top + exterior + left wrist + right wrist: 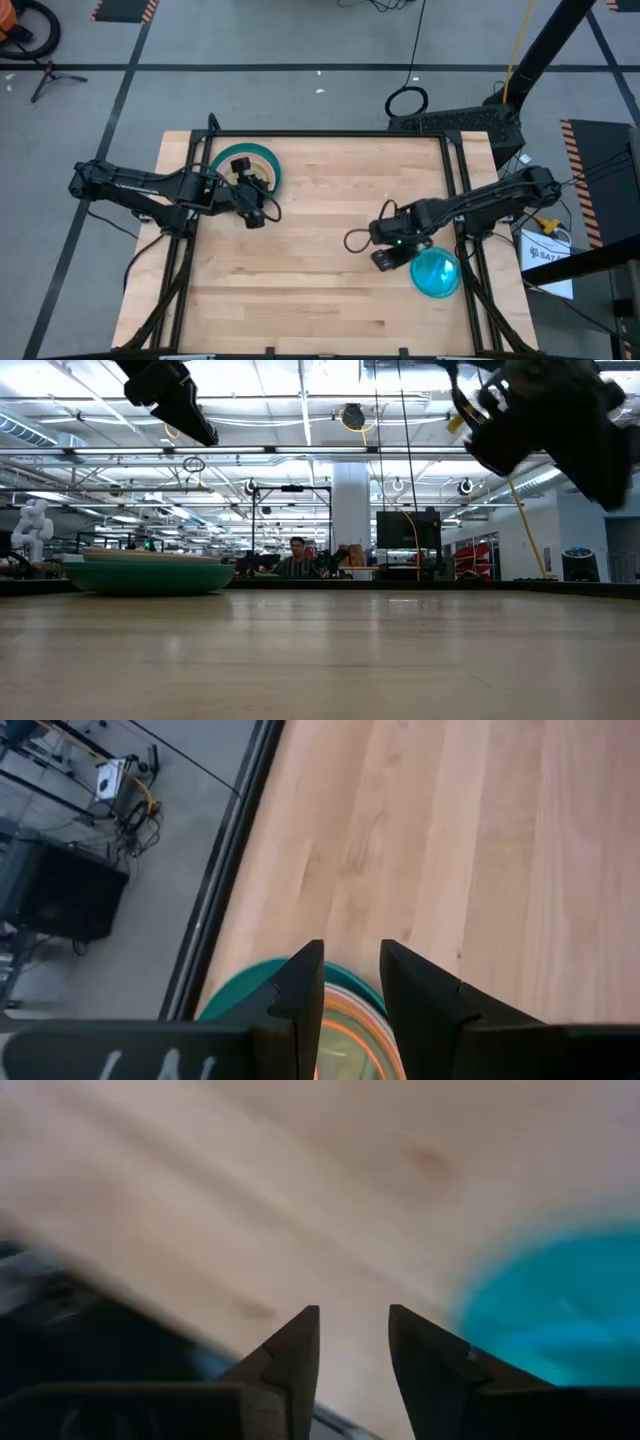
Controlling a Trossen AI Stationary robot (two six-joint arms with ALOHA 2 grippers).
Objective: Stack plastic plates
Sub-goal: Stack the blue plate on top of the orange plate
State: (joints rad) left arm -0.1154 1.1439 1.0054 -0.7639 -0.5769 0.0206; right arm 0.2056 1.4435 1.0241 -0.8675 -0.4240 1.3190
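Note:
A stack of plastic plates (pixel 262 162) rests on the table at the far left, its bottom plate teal-green (pixel 150 575). In the left wrist view, a teal rim (pixel 240 995) and an orange rim (pixel 350 1020) show below the fingers. My left gripper (pixel 252 185) (pixel 352 990) hovers open well above the stack (pixel 190 410). A translucent blue plate (pixel 436 272) (pixel 560 1300) lies flat near the table's right edge. My right gripper (pixel 385 258) (pixel 354 1350) is open in the air just left of it, with nothing between its fingers.
Black frame rails (pixel 455 180) run along the table's left, far and right sides. A dark cable loop (pixel 355 240) hangs beside my right wrist. Bare wood (pixel 320 220) lies between the two arms. A person (pixel 297 555) sits in the room beyond.

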